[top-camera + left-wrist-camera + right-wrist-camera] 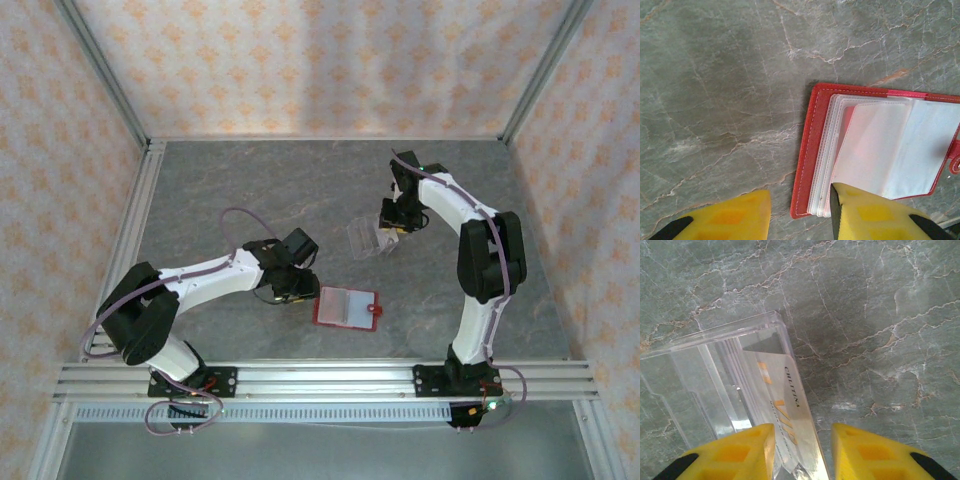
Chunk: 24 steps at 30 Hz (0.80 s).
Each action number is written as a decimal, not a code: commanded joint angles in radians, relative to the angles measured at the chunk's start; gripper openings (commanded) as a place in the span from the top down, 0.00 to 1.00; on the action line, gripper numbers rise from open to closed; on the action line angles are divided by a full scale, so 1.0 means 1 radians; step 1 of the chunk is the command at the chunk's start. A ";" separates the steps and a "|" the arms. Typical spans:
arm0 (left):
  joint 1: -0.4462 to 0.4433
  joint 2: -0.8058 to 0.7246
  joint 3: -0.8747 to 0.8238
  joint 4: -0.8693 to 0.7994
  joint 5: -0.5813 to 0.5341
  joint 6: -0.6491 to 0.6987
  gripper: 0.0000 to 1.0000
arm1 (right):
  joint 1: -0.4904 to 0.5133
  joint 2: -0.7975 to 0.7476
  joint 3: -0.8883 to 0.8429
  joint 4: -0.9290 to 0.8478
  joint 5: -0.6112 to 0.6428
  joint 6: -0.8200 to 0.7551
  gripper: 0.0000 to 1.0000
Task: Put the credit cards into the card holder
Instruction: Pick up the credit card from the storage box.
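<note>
- Jaws of the right gripper (802,455) stand part open on either side of a card (785,405) that leans in the clear rack (690,375), lower middle of frame. No pinch shows, so it is likely lining up to lift the card.
- Left gripper (800,215) is open and holds nothing. One finger (870,215) overlaps the lower edge of the open red wallet (875,150), right of frame, probably to steady it for loading.
</note>
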 commanded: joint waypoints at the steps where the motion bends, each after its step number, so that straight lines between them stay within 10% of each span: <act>1: -0.005 0.000 -0.013 0.007 -0.008 -0.004 0.63 | 0.006 0.005 0.023 -0.041 0.050 -0.023 0.66; 24: -0.005 0.003 -0.019 0.012 -0.007 -0.007 0.63 | 0.045 -0.021 0.059 -0.102 0.169 -0.047 0.89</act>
